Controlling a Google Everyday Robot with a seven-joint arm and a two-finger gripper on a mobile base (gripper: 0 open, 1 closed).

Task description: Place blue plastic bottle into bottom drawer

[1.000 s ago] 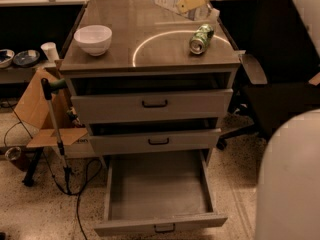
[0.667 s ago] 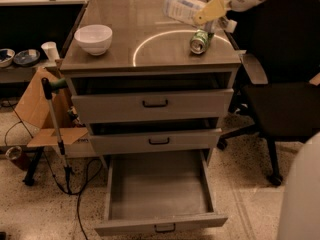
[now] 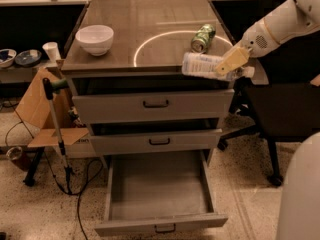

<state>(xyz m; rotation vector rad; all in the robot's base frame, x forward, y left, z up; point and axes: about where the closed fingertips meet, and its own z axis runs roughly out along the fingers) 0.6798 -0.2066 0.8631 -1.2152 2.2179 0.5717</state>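
Observation:
The blue plastic bottle (image 3: 202,65) lies sideways in the air, held over the cabinet's front right edge. My gripper (image 3: 226,64) is shut on the bottle near its neck end, with the arm reaching in from the upper right. The bottom drawer (image 3: 158,225) is pulled wide open below, a grey tray with nothing in it. The bottle is above and to the right of the drawer's opening.
A green can (image 3: 203,37) lies on the cabinet top (image 3: 145,19) behind the bottle. A white bowl (image 3: 94,38) stands at the top's left. The two upper drawers (image 3: 155,105) are slightly open. A black chair (image 3: 280,109) is on the right, a cardboard box (image 3: 37,104) and a stick on the left.
The gripper has carried the bottle down and toward the front, from above the cabinet's back right to its front right edge.

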